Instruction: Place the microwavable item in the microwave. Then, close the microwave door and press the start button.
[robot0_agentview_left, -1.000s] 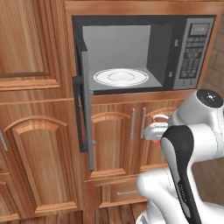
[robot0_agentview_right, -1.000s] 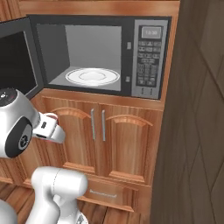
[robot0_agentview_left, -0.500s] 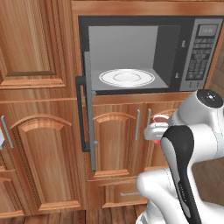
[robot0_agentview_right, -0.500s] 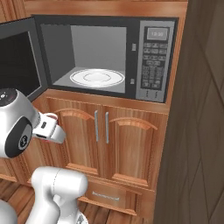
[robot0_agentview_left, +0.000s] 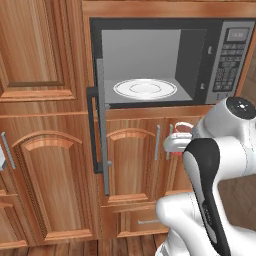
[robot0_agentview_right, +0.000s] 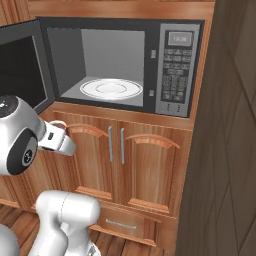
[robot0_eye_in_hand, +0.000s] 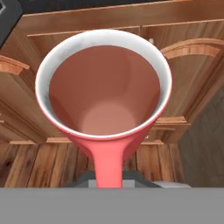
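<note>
- I take the microwave (robot0_agentview_left: 170, 60) as my landmark: it sits built into the wooden cabinetry, with a grey cavity and a keypad panel (robot0_agentview_right: 176, 72) on its right side.
- The microwave door (robot0_agentview_left: 100, 125) stands open, swung out to the left of the cavity; in the left base view I see it nearly edge-on, with its dark bar handle (robot0_agentview_left: 92, 130) on the outer side, and in the right base view its dark window (robot0_agentview_right: 22, 70) faces me.
- Inside the microwave, the white round turntable (robot0_agentview_right: 111, 88) lies on the cavity floor with nothing on it.
- My gripper (robot0_eye_in_hand: 108, 177) is clenched on the red cup (robot0_eye_in_hand: 105, 94); in the hand view I look into its mouth, pale rim around a red inside, and the fingertips show on either side of its handle.
- The cup is outside the microwave, below the cavity's lower edge, in front of the arched cabinet doors (robot0_agentview_right: 120, 165) under the oven.
- In the left base view, a bit of the cup's rim (robot0_agentview_left: 182, 126) peeks out past the white wrist, below the right half of the microwave opening.
- In the right base view, the rim (robot0_agentview_right: 56, 124) shows just below the open door's lower corner, left of the cabinet doors' two vertical handles (robot0_agentview_right: 116, 145).
- Below the cup in the hand view I see a wooden plank floor (robot0_eye_in_hand: 39, 164).
</note>
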